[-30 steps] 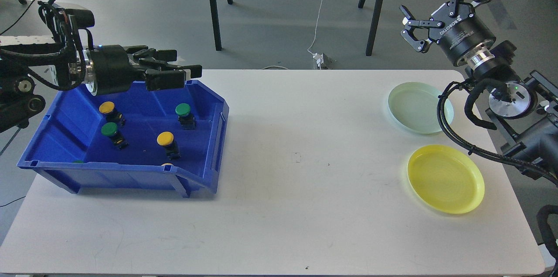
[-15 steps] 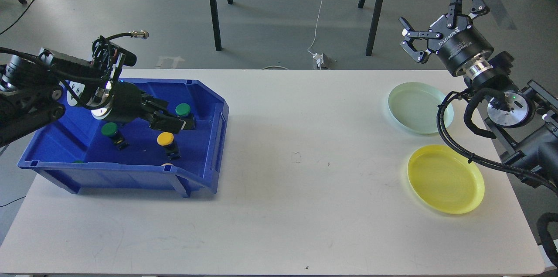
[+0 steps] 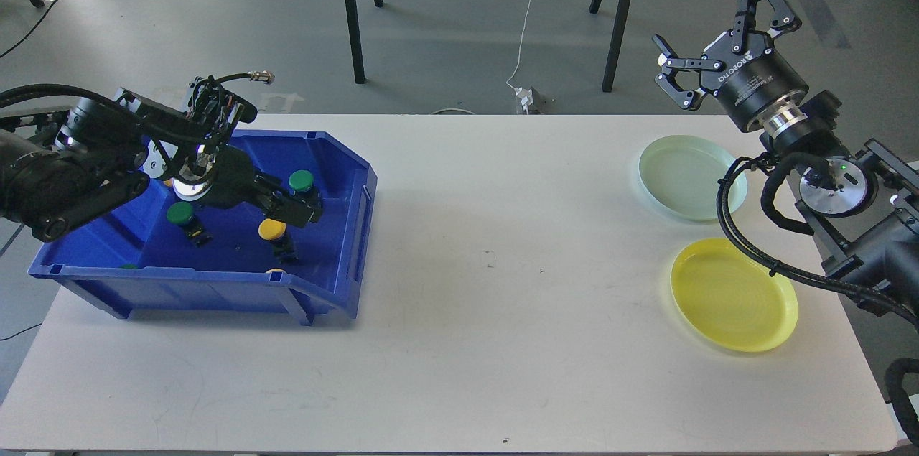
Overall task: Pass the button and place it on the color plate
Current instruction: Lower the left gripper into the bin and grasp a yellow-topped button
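A blue bin [image 3: 215, 291] at the table's left holds several buttons on black bases: a yellow one [image 3: 272, 229], a green one [image 3: 301, 179] and a green one [image 3: 180, 212]. My left gripper [image 3: 298, 212] is low inside the bin, between the right green button and the yellow button, just above the yellow one. Its dark fingers cannot be told apart. My right gripper [image 3: 707, 18] is open and empty, held high beyond the table's far right corner. A pale green plate [image 3: 686, 176] and a yellow plate [image 3: 734, 294] lie at the right, both empty.
Two more button caps peek over the bin's front wall [image 3: 273, 271]. The white table [image 3: 488, 312] spans the view. Black stand legs [image 3: 352, 11] and a white cable [image 3: 528, 25] are on the floor behind.
My left gripper has come down from above the bin's back edge into the bin and moved right toward the yellow button. My right gripper has shifted slightly down and left.
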`<state>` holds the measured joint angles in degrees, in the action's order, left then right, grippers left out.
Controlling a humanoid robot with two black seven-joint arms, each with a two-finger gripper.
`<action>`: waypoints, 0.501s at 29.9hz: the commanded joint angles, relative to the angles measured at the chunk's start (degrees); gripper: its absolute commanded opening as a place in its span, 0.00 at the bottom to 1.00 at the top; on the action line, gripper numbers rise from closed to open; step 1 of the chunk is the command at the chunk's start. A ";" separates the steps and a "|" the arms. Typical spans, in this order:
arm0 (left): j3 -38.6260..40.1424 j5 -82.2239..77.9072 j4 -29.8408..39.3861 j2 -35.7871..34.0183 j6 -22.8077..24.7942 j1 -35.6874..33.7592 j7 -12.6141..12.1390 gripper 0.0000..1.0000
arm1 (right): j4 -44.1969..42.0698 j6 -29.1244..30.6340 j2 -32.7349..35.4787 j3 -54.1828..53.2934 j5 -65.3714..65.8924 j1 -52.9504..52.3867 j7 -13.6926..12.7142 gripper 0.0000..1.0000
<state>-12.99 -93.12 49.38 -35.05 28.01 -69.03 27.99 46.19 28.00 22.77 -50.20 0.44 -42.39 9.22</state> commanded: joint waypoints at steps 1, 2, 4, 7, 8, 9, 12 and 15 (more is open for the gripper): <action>-0.01 -0.05 -1.39 0.51 -0.01 0.21 0.01 1.00 | 0.13 0.00 -0.01 -0.07 0.00 0.12 0.01 0.99; -0.01 -0.05 -1.74 0.59 -0.01 0.56 0.01 1.00 | 0.13 0.00 -0.01 -0.07 0.00 0.12 0.01 0.99; -0.01 -0.48 -2.88 0.77 -0.01 1.53 0.01 1.00 | 0.13 0.00 -0.01 -0.07 0.00 0.20 0.01 0.99; -0.01 -1.80 -4.38 1.82 -0.01 1.88 0.01 1.00 | 0.13 0.00 -0.01 -0.07 0.00 0.20 0.01 0.99; -0.01 -2.24 -4.73 1.91 -0.01 2.41 0.01 1.00 | 0.13 0.00 -0.01 -0.07 0.00 0.20 0.01 0.99; -0.01 -2.33 -5.08 2.00 -0.01 2.76 0.01 1.00 | 0.13 0.00 -0.01 -0.07 0.00 0.20 -0.08 0.99; -0.01 -2.33 -5.79 2.09 -0.01 3.29 0.01 1.00 | 0.13 0.00 -0.01 -0.07 0.09 0.47 0.01 0.99; -0.01 -2.33 -5.88 2.09 -0.01 3.82 0.01 1.00 | 0.13 0.00 -0.01 -0.07 0.00 0.73 0.01 0.99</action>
<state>-13.01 -95.43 43.65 -32.97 28.00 -65.68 28.00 46.33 28.00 22.77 -50.28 0.48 -41.87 9.23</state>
